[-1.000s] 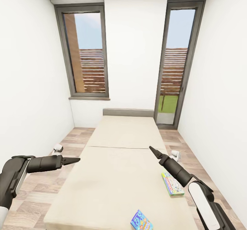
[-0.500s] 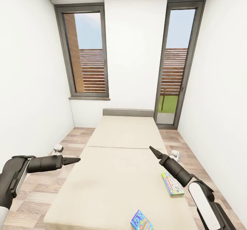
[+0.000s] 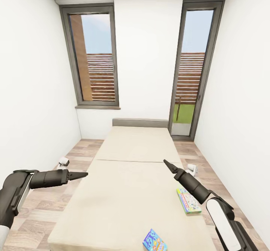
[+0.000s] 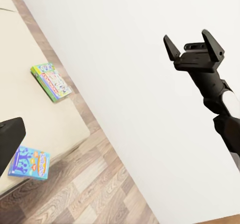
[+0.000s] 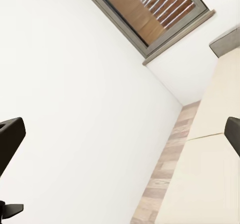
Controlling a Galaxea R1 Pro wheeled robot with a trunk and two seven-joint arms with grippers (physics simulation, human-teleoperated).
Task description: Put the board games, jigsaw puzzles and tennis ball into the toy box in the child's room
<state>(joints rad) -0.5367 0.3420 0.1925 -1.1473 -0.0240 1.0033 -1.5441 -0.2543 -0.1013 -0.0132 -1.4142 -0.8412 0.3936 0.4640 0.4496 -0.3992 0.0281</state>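
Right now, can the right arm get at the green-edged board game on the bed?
No, it is too far away; the base must move closer first. The green-edged board game lies flat on the bed near its right edge, well below and beyond the open right gripper; nothing lies between.

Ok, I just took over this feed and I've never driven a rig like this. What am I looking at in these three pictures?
You are a wheeled robot with two arms, standing at the foot of a bed. The big picture comes from the head camera. The other two come from cameras on each wrist.

In the head view, the left end effector and right end effector hover over the bed, holding nothing. The left wrist view catches the right end effector with its fingers spread open.

Two board games lie on the mattress: a blue one near the foot edge and a green-edged one by the right side.
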